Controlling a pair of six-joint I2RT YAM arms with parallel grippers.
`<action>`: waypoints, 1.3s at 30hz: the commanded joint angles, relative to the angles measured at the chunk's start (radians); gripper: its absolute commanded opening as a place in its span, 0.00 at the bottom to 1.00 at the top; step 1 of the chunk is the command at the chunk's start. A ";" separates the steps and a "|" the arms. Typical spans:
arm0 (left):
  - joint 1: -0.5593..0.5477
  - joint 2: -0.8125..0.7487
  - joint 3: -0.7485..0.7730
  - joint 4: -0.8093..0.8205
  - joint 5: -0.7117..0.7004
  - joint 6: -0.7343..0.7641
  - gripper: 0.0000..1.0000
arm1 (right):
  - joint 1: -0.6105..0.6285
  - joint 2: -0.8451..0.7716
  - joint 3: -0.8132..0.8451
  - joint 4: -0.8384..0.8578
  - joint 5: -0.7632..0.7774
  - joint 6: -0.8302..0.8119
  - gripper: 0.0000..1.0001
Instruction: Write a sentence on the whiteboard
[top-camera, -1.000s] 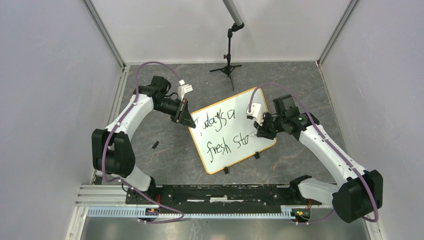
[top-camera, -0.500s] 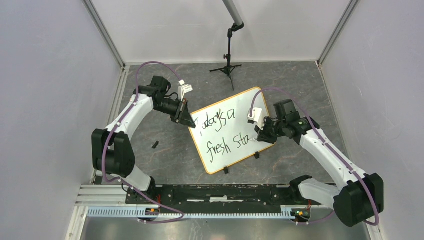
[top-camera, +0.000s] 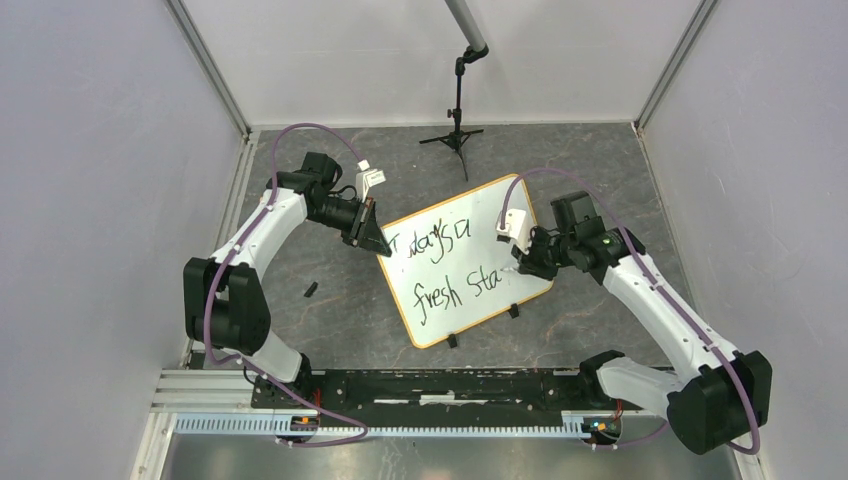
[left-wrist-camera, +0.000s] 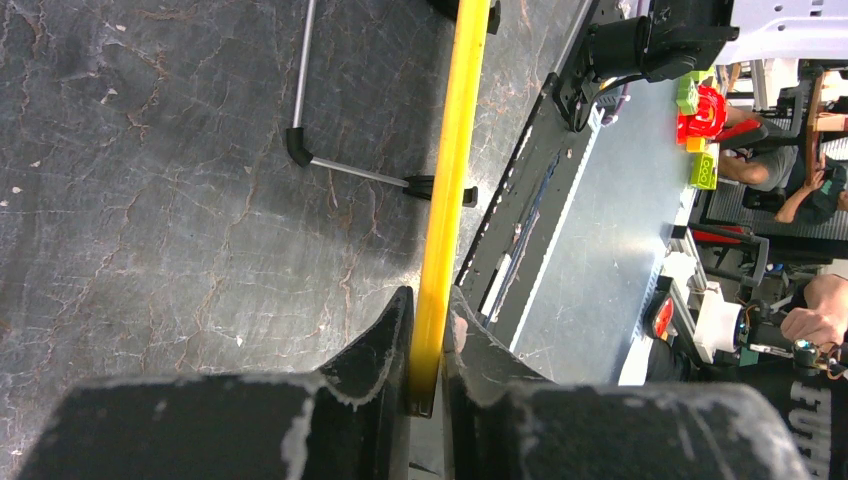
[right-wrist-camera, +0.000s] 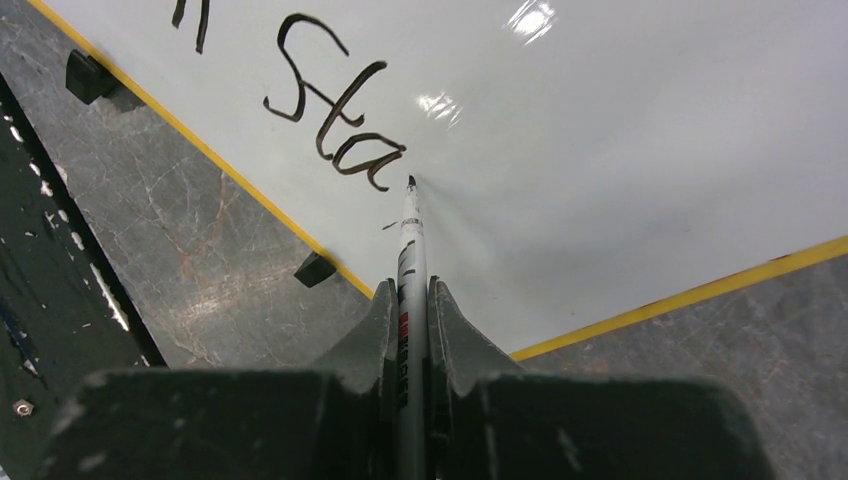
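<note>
Right gripper (right-wrist-camera: 410, 300): fingers pinching marker (right-wrist-camera: 410, 235), its tip touching whiteboard (top-camera: 495, 205) just at 3 o'clock of "Sta".
Left gripper (left-wrist-camera: 428, 335): clamped on board's yellow rim, 9 o'clock corner.
Whiteboard: mid-table (top-camera: 330, 330), rotated askew.
Sentence (top-camera: 447, 268): black script, two lines, lower reading "fresh Sta".
</note>
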 joint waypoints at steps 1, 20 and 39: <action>-0.011 0.001 -0.015 0.053 -0.120 0.070 0.02 | -0.005 -0.006 0.072 0.016 0.005 -0.016 0.00; -0.011 0.002 -0.015 0.052 -0.126 0.070 0.02 | -0.020 0.033 0.024 0.056 0.039 -0.026 0.00; -0.011 0.005 -0.014 0.052 -0.120 0.074 0.03 | -0.031 0.007 -0.036 0.042 -0.005 -0.022 0.00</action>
